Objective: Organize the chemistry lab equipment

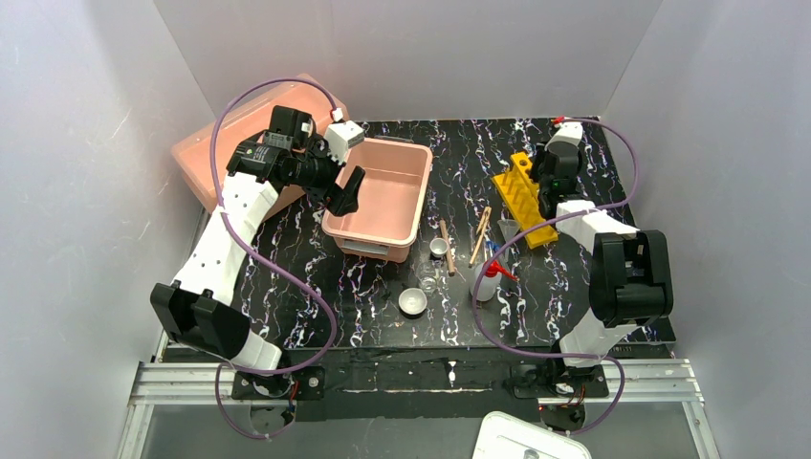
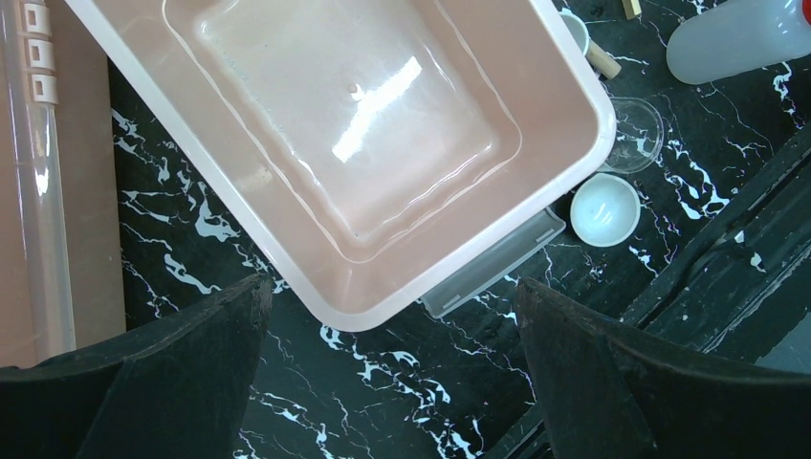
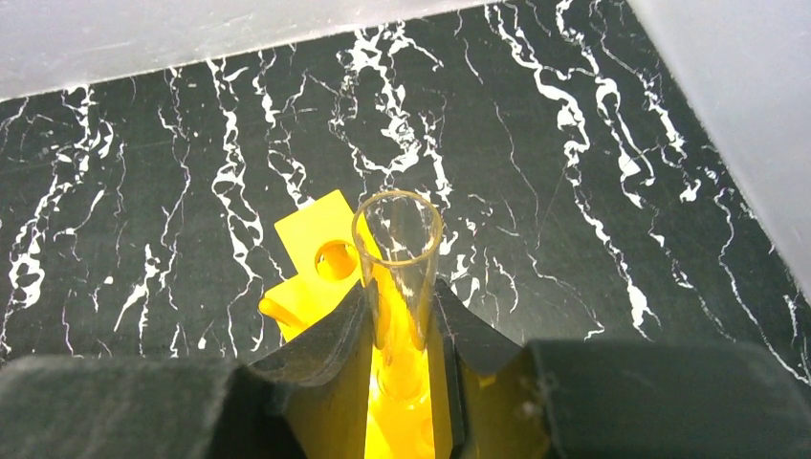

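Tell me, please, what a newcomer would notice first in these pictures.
The empty pink tub, left of centre on the black marbled table, stands out, with the open left gripper hanging over one corner. At the far right, the right gripper holds a clear tube over the bright yellow rack.

The right gripper's matt black fingers flank a clear, smooth tube above the glossy yellow plastic rack. Ahead of the left gripper, the pink plastic tub shines; the white dish looks smooth.
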`<state>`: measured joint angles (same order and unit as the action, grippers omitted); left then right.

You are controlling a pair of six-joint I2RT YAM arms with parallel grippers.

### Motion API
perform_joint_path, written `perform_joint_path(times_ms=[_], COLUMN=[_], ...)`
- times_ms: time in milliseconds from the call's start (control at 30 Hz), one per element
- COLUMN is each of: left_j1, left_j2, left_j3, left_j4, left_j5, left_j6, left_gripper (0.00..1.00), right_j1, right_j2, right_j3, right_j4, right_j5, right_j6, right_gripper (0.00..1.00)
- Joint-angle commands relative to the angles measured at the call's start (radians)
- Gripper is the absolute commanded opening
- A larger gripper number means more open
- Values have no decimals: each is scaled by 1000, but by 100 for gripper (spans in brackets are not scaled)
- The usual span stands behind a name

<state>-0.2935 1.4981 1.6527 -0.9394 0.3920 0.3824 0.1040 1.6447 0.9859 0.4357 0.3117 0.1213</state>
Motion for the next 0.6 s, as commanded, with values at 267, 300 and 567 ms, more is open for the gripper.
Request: perform_joint_path(times_ms=[267, 300, 567], left_j1=[5, 5, 6], left_j2=[-55, -55, -53], left_j3=[29, 31, 65], left_j4=[7, 6, -20], left_j5=[-1, -2, -4], left_j6=[23, 25, 35], left_gripper=[98, 98, 98], right_j1=[-4, -4, -4], right_j2=[-44, -47, -126], right_j3=[-38, -40, -68], right_j4=[35, 35, 27], right_j5=[-70, -71, -89], right_j6=[11, 11, 27], right_gripper=[47, 49, 64])
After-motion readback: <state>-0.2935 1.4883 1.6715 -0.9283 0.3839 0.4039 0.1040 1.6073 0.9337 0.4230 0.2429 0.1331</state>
